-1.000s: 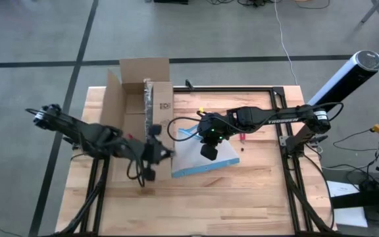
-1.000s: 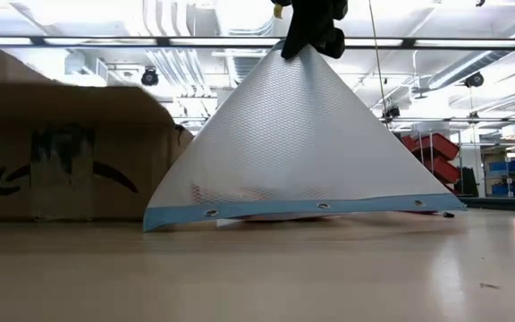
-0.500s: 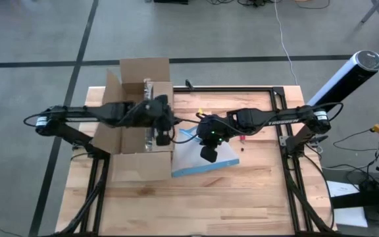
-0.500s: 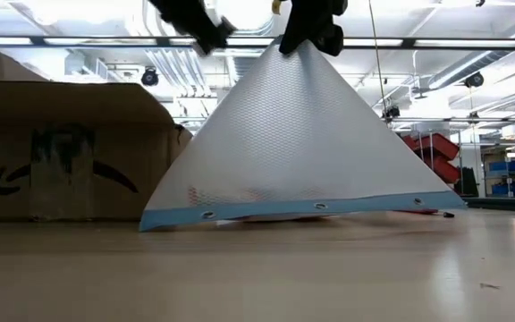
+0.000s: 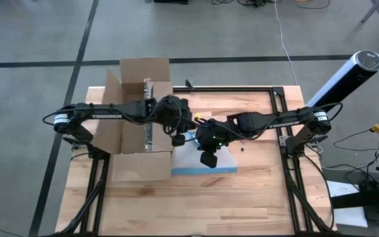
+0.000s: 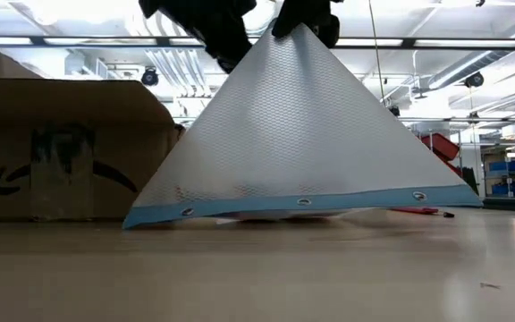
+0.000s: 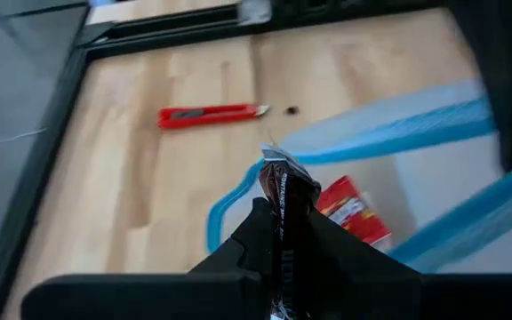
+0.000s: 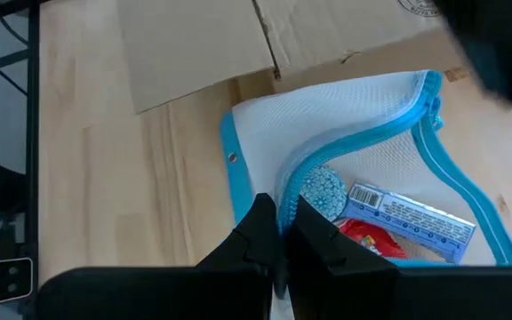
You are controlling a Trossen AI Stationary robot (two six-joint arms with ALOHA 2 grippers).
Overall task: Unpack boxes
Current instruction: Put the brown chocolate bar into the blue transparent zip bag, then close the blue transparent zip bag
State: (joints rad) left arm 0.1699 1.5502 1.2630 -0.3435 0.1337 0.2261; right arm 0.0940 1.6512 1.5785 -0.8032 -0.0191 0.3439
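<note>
The brown cardboard box (image 5: 137,112) stands open at the table's left and shows in the low view as box (image 6: 61,152). To its right, a clear mesh pouch (image 5: 202,168) with a blue edge is held up like a tent (image 6: 302,134). Its lower blue edge (image 6: 302,204) rests on the table. My right gripper (image 8: 281,213) is shut on the pouch's rim. My left gripper (image 7: 283,191) reaches over the box and hovers by the pouch's open mouth, shut on a small dark packet (image 7: 284,178). Several packets (image 8: 398,218) lie inside the pouch. My left gripper pinches the dark crinkled packet between its two fingers, and the packet's end (image 7: 278,164) sticks out past the fingertips. The packet is lifted clear, above the table and the pouch's mouth. My right gripper pinches the blue zip rim (image 8: 293,191) of the pouch's open mouth from above. The pouch hangs below it, drawn up to a peak (image 6: 300,36), with the bottom edge on the table.
A red cutter (image 7: 207,116) lies on the bare wood beyond the pouch, toward the right side. A black frame rail (image 5: 242,89) runs along the table's far edge. The near half of the table (image 5: 202,204) is bare wood.
My left gripper has swung from the near side of the box, over the box, and toward the table's right, ending beside the pouch's mouth. My right gripper has kept its hold. The pouch's lower edge has shifted a little toward the box.
</note>
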